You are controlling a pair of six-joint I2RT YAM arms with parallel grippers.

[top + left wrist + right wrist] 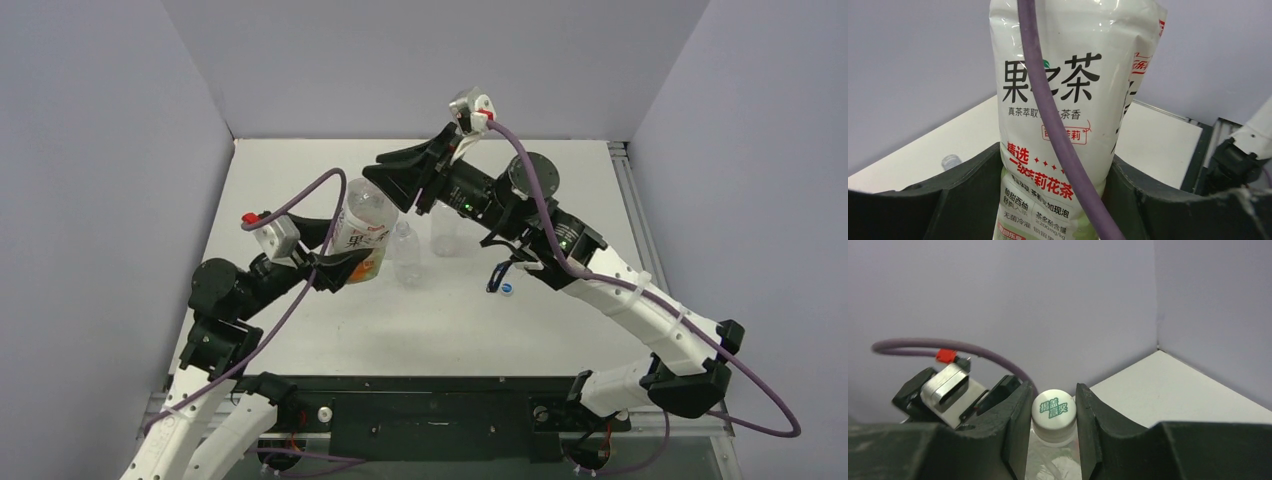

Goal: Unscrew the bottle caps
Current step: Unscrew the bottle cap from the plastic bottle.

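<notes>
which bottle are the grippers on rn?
The wide labelled bottle, orange and green at its base: the left gripper clamps its body and the right gripper pinches its white cap. The plain bottles stand free below it.

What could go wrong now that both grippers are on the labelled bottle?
1. The left gripper clamps the labelled bottle low on its body while the right gripper pinches the white cap; twisting may spin or crush the bottle rather than loosen the cap.
2. The bottle is tilted, with two plain bottles standing well below it; a fall could topple them.
3. The purple cable crosses the label and might snag.
</notes>
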